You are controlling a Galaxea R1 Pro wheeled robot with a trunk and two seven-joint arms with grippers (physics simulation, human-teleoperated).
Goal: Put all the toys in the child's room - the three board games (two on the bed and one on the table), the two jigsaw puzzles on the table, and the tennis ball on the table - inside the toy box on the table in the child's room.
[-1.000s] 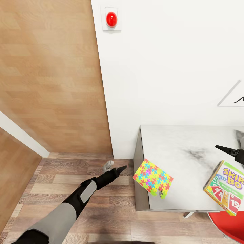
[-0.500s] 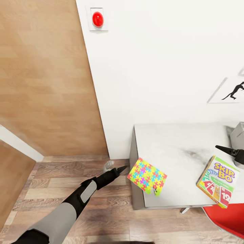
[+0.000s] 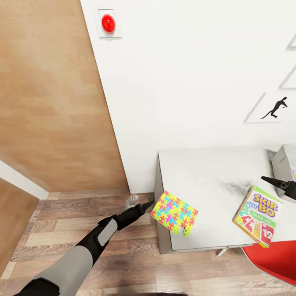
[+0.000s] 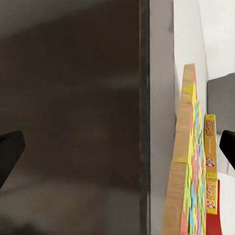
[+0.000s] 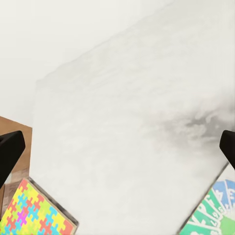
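1. From the head camera we look down at the end of a pale mottled table standing against a white wall. A bright multicoloured jigsaw puzzle box lies on the table's near left corner, overhanging the edge. A green and yellow Skip-Bo box lies near the table's front edge, well to the right of the puzzle. The grey toy box shows at the far right of the table, cut off by the frame. Our left arm reaches out over the wood-plank floor; the left gripper sits just beside the puzzle box, and its jaws look parted. One dark fingertip of the right gripper hangs above the table between the Skip-Bo box and the toy box; we cannot tell its jaws' spread here. A red button is mounted high on the wall, a dinosaur picture hangs to the right, and a red chair shows below the table's front.

2. From the left wrist camera the jaws stand wide, holding nothing. Beyond them are the table's dark edge, the puzzle box edge-on and the Skip-Bo box behind it.

3. From the right wrist camera the jaws stand wide and empty above the table top, with the puzzle box and the Skip-Bo box at opposite corners.
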